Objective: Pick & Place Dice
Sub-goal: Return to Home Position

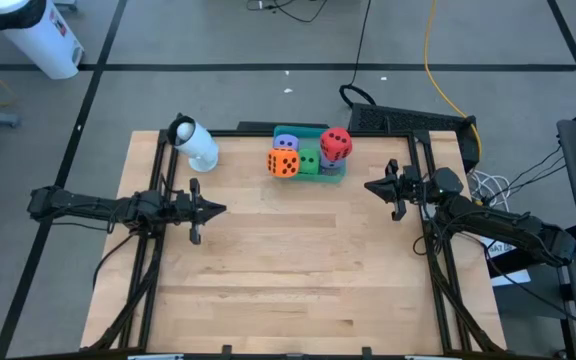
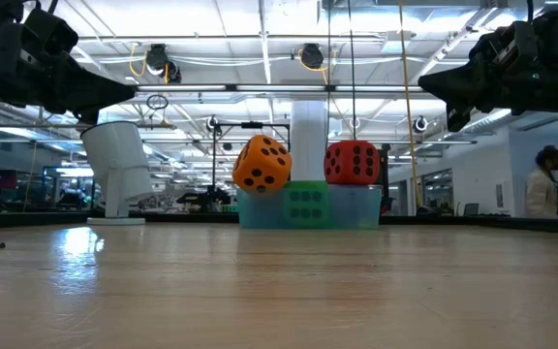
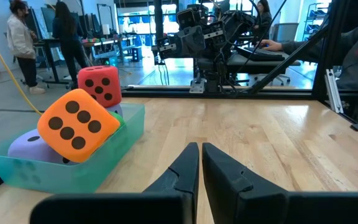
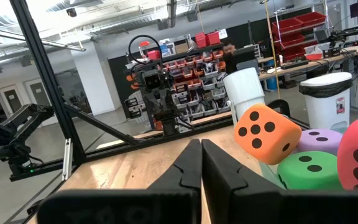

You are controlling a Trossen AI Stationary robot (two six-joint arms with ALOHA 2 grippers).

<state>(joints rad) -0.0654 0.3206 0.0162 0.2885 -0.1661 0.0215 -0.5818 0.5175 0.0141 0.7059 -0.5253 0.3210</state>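
Left gripper [image 3: 199, 148]: closest to the lens, two dark fingers pressed together on nothing, hanging over the table's left side, well apart from the dice.
Right gripper [image 4: 200, 144]: same deal over the right side, pinched together, empty.
Dice: all heaped in the flat translucent teal plastic tray [image 3: 73, 177] at the far middle of the table. Orange foam cube die with black pips [image 3: 78, 124] sat tilted at one end, red foam cube die [image 3: 99, 86] rode highest, green foam cube die [image 4: 309, 168] sat low between them, and light purple foam cube die [image 4: 321, 140] was toward the far edge. Couldn't pick out a second purple for sure.
Worry #1: the orange one looked cocked on a corner near the tray's wall. My guess was any bump to the table would roll it out.
Worry #2: the red one was stacked on others, so probably the same story.
Worry #3: the tray looked light, so an arm swinging wide on the way home could shove it. Both were clear of it, so low odds imo.
Surface: pale wooden plank tabletop [image 1: 288, 270] with black rails down both sides, and a white cylindrical device [image 2: 119, 170] standing near the tray.
Room: big open workshop with a grey floor and dark tape lines, a white bin [image 1: 43, 35], a yellow cable [image 1: 433, 60], and a few people [image 3: 20, 37] far back.
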